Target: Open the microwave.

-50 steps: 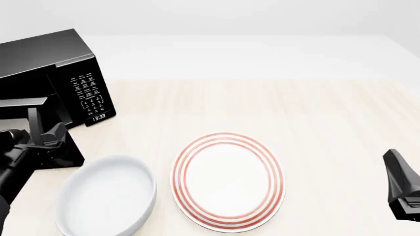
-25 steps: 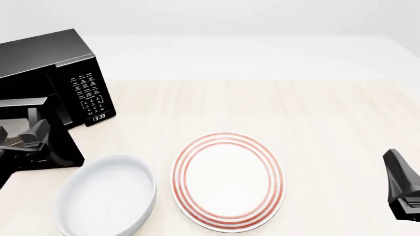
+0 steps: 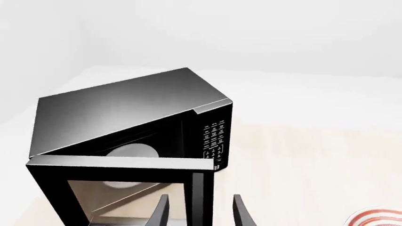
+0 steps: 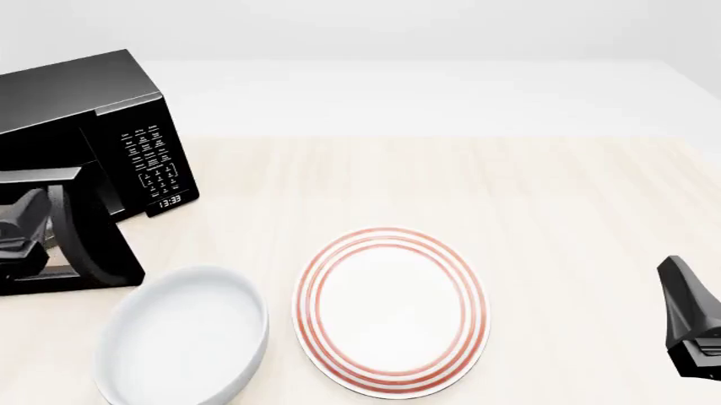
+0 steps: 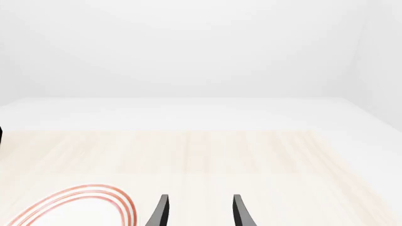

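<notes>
The microwave (image 4: 79, 110) is a black box at the table's far left, its keypad panel (image 4: 155, 164) facing right. Its windowed door (image 4: 84, 236) stands swung out toward me. In the left wrist view the pale turntable (image 3: 131, 151) shows inside the cavity. My left gripper (image 4: 32, 221) sits at the picture's left edge by the door. Its fingers (image 3: 162, 212) are spread, and the door's free edge (image 3: 197, 197) stands between them without touching either. My right gripper (image 4: 681, 291) hangs open at the near right, far from the microwave, with nothing between its fingers (image 5: 162, 212).
A white bowl (image 4: 181, 342) sits near the front left, just below the open door. A white plate with red rings (image 4: 393, 310) lies beside it at the front middle. Light wooden tabletop (image 4: 541, 202) stretches to the right and back.
My left gripper has slid leftward along the open door, from in front of it to the frame's left edge. The door and the right arm have stayed where they were.
</notes>
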{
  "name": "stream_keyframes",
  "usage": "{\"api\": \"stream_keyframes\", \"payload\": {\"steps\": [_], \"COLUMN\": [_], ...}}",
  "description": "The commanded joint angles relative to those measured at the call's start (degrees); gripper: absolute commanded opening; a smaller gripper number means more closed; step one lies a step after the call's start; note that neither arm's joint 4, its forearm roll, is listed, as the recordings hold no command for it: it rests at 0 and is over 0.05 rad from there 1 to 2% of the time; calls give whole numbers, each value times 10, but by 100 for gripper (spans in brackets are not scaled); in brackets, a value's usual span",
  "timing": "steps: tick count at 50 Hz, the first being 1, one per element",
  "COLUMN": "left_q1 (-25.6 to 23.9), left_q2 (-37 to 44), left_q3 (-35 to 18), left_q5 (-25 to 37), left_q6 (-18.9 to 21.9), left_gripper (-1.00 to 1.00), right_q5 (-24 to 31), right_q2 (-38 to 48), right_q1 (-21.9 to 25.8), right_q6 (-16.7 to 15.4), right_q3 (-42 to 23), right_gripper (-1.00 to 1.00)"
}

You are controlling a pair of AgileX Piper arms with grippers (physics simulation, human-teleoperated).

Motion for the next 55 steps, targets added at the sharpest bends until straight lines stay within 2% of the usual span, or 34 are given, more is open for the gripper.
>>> {"api": "stream_keyframes", "payload": {"steps": [1, 10, 15, 26, 36, 37, 38, 40, 42, 47, 55], "left_q1": [-1, 1, 5, 13, 16, 15, 14, 12, 12, 11, -3], "left_q2": [-67, -95, -114, -102, -56, -59, -46, -39, -30, 11, 91], "left_q3": [-32, -60, -93, -142, -189, -162, -184, -164, -168, -196, -254], "left_q5": [83, 125, 163, 189, 185, 164, 174, 154, 150, 146, 146], "left_q6": [16, 19, 23, 41, 43, 45, 44, 53, 50, 63, 60], "left_gripper": [100, 100, 100, 100, 100, 100, 100, 100, 100, 100, 100], "right_q5": [0, 0, 0, 0, 0, 0, 0, 0, 0, 0, 0], "right_q2": [0, 0, 0, 0, 0, 0, 0, 0, 0, 0, 0], "right_q1": [0, 0, 0, 0, 0, 0, 0, 0, 0, 0, 0], "right_q6": [0, 0, 0, 0, 0, 0, 0, 0, 0, 0, 0], "right_q3": [0, 0, 0, 0, 0, 0, 0, 0, 0, 0, 0], "right_gripper": [100, 100, 100, 100, 100, 100, 100, 100, 100, 100, 100]}}
